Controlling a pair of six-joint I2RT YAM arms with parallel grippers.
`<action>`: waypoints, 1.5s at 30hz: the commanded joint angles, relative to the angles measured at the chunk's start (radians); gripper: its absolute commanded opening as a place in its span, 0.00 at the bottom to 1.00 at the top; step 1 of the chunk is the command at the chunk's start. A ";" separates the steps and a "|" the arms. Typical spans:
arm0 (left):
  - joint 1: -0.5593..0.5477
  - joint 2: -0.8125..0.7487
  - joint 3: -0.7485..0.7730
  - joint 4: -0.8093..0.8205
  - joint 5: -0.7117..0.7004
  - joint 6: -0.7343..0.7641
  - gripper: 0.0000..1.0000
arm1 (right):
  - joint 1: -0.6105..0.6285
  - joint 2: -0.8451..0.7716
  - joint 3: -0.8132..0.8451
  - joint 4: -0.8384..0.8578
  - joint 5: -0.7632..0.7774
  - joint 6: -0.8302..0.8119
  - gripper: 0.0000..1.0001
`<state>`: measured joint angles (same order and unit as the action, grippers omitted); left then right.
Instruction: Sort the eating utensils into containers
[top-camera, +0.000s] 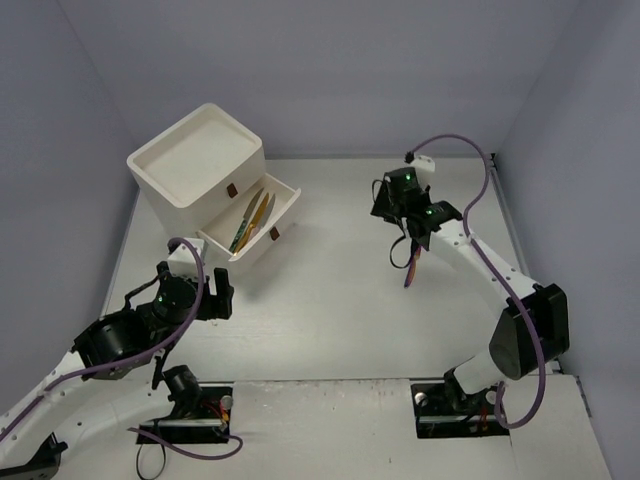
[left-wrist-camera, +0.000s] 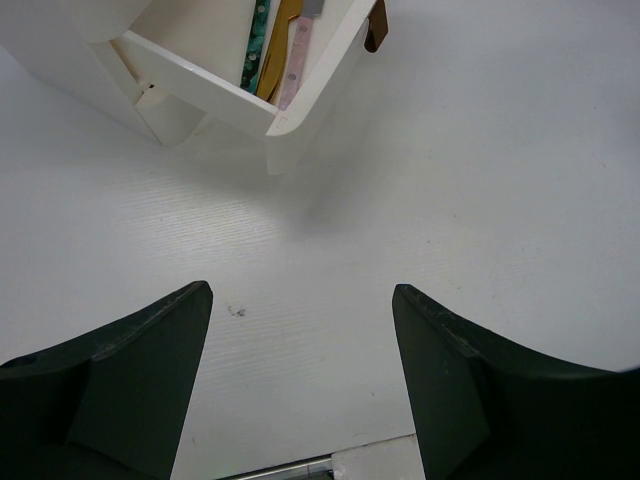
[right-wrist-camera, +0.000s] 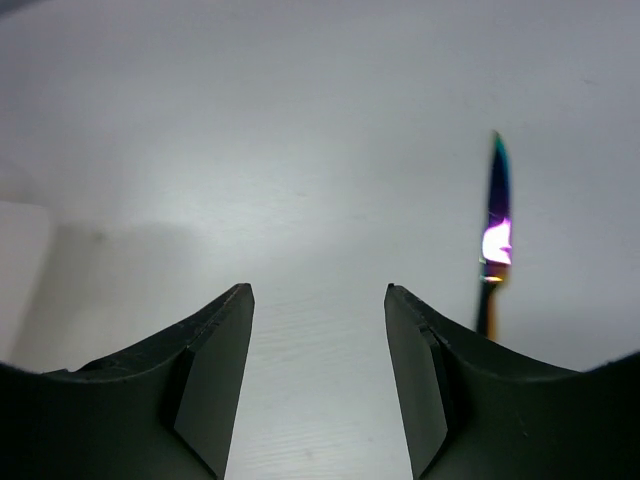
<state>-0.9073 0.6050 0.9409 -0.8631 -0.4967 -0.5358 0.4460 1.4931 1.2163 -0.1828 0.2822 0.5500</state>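
The right gripper (right-wrist-camera: 318, 290) is hanging released, its fingers (right-wrist-camera: 215, 380) standing apart with only bare table (right-wrist-camera: 300, 150) showing between them. A slim knife (right-wrist-camera: 497, 215) is showing just to the right of those fingers, outside the gap. Its blade is gleaming purple and blue with a bright pink glint, tip pointing far. Whether it is lying flat I cannot tell. From above it (top-camera: 413, 265) is sitting right of centre, well apart from the white cabinet (top-camera: 195, 160) at far left. One drawer (top-camera: 285, 205) is standing pulled out, carrying teal, gold and pink utensils (left-wrist-camera: 275, 45). Small dark brown handles (top-camera: 274, 233) are marking the fronts. The left gripper (left-wrist-camera: 300, 300) is hovering near that drawer, wide apart and grasping nothing.
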 joint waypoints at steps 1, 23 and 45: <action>0.008 0.020 0.039 0.044 -0.001 -0.018 0.70 | -0.087 -0.026 -0.123 -0.075 -0.002 -0.072 0.52; 0.008 -0.008 0.019 0.042 0.014 -0.032 0.70 | -0.223 0.230 -0.216 0.007 -0.134 -0.086 0.41; 0.008 -0.003 0.013 0.042 0.017 -0.030 0.70 | -0.234 0.320 -0.206 0.050 -0.175 -0.113 0.00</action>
<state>-0.9073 0.5888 0.9401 -0.8631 -0.4777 -0.5541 0.2153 1.7795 1.0149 -0.0996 0.1393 0.4516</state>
